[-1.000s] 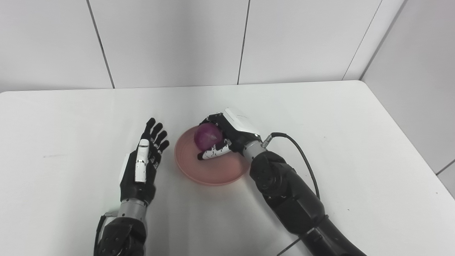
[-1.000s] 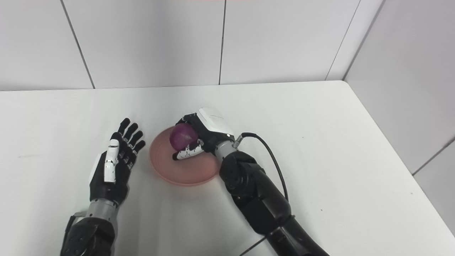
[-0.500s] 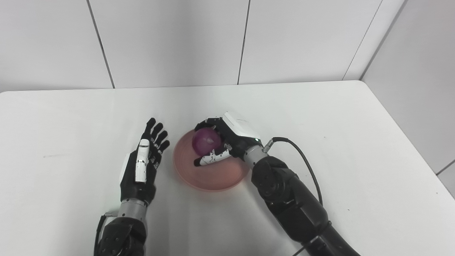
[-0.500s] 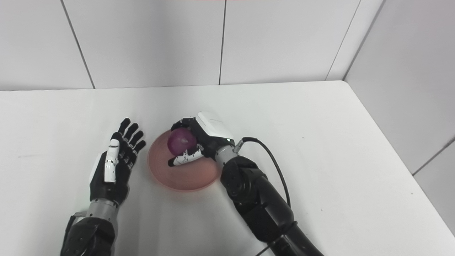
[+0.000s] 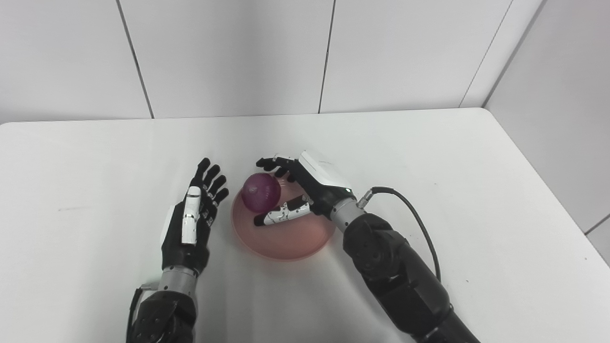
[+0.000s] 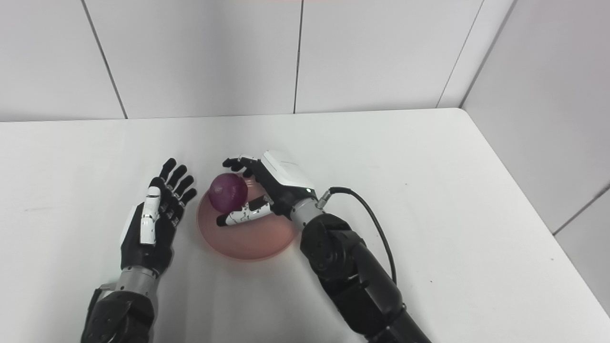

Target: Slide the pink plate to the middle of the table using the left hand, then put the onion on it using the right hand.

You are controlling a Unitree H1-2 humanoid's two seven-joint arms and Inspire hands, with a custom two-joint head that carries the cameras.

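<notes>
The pink plate (image 5: 290,238) sits near the middle of the white table. A purple onion (image 5: 260,192) rests on the plate's left part, close to the rim. My right hand (image 5: 305,186) hovers over the plate just right of the onion, open, with its fingers (image 5: 272,163) spread behind the onion and the thumb (image 5: 279,216) stretched in front of it. My left hand (image 5: 190,224) is held upright and open just above the table immediately left of the plate, holding nothing.
The white table (image 5: 476,190) ends at a tiled wall behind and a wall on the right. A black cable (image 5: 414,219) loops from my right wrist over the table.
My right hand has opened its fingers and let go of the onion, which now sits further left on the plate. The plate shifted slightly toward me. The left hand stayed still.
</notes>
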